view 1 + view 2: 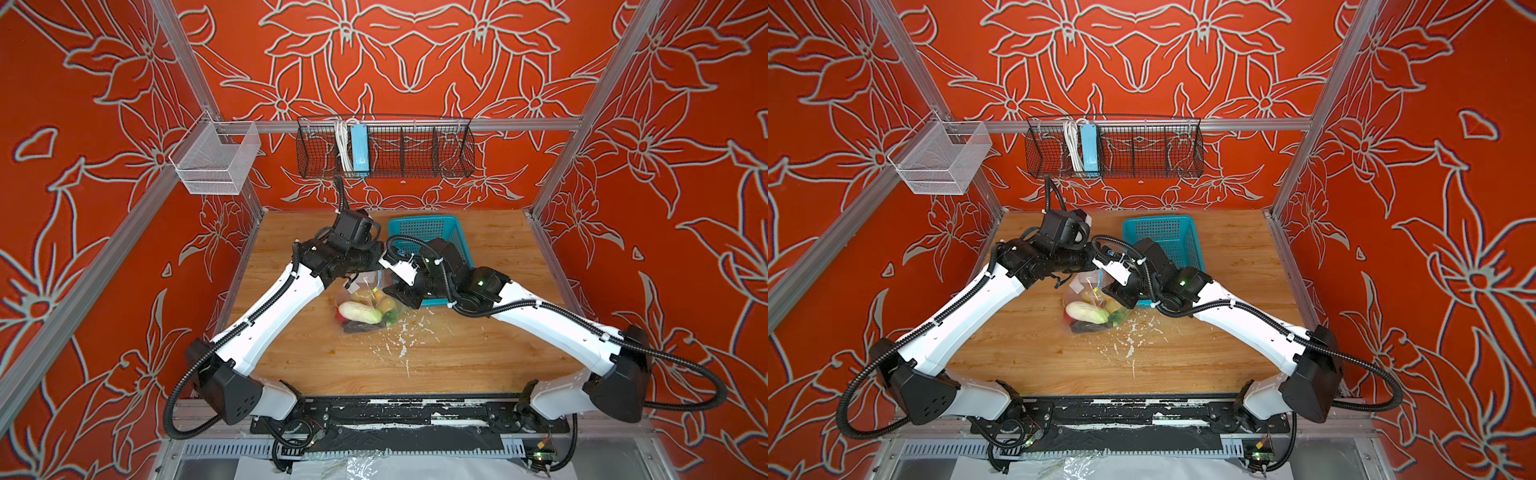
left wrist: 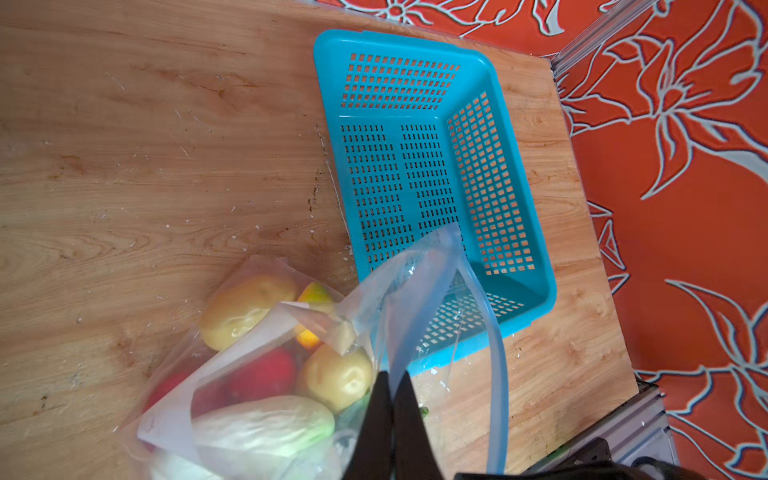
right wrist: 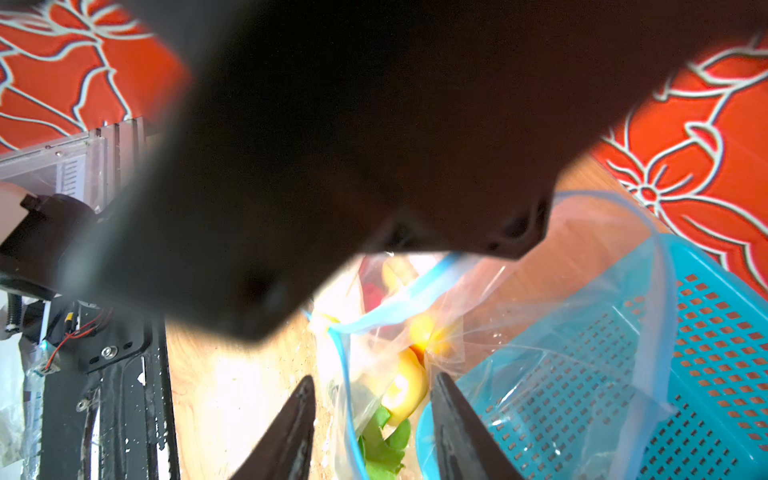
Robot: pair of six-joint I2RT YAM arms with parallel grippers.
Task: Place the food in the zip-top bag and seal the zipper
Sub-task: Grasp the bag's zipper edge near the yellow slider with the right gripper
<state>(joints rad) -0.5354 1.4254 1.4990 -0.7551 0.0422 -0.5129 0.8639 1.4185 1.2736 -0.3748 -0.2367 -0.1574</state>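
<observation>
Red walls with a pale flower pattern and a bare metal frame close in a wooden table. The wood is scuffed and flecked with white scraps near its middle. On the left rail hangs a white mesh basket. On the far rail a black wire basket holds a blue box and a white cable. At mid-table the zip-top bag rests on its bottom with all the food in it: two potatoes, a tomato, a leafy vegetable, a red-yellow fruit and an eggplant. The left tool is clenched on the bag's film near the mouth and holds that edge up. The zipper hangs in a loose loop, its two sides apart. Just right of the bag, and farther back, stands a teal basket. The right tool is released, its jaws standing either side of the bag's film. In both top views the arms' wrists cover both tools and the bag's mouth. A dark blurred mass fills much of the right wrist view. A second tomato shows only as a red smear behind the plastic.
</observation>
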